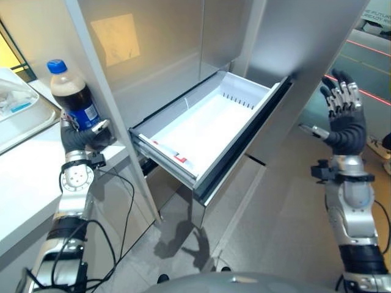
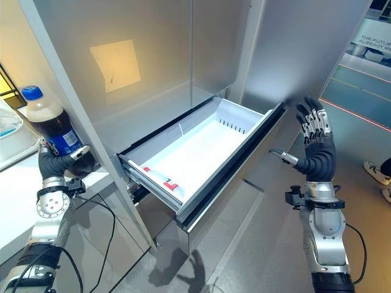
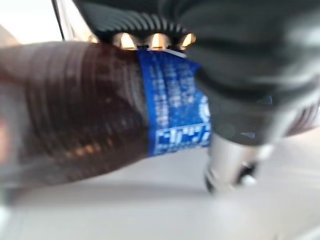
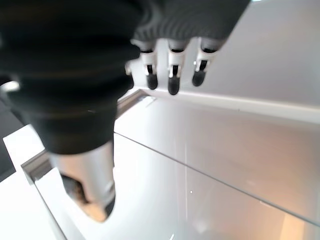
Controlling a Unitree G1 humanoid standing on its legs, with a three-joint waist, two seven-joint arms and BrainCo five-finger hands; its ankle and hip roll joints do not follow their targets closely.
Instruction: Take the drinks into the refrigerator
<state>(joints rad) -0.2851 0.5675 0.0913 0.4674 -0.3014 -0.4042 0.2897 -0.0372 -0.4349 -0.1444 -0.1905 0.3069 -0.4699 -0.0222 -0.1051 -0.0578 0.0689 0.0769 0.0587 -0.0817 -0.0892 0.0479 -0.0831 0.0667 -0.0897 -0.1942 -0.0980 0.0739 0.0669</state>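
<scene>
A cola bottle [image 1: 72, 97] with a blue cap and blue label stands upright above the white counter [image 1: 30, 177] at the left. My left hand [image 1: 82, 137] is starting to close round its lower part; the left wrist view shows the dark bottle [image 3: 75, 120] against the palm. The refrigerator [image 1: 183, 49] has its lower drawer [image 1: 201, 125] pulled out, white inside, with nothing in it but a small strip near the front wall. My right hand [image 1: 343, 119] is raised to the right of the drawer, apart from it, fingers straight and spread.
A clear plastic tray [image 1: 18, 110] lies on the counter at the far left. The drawer's dark front panel [image 1: 244, 143] juts out over the grey floor [image 1: 275, 226]. Red lines mark the floor at the far right [image 1: 366, 91].
</scene>
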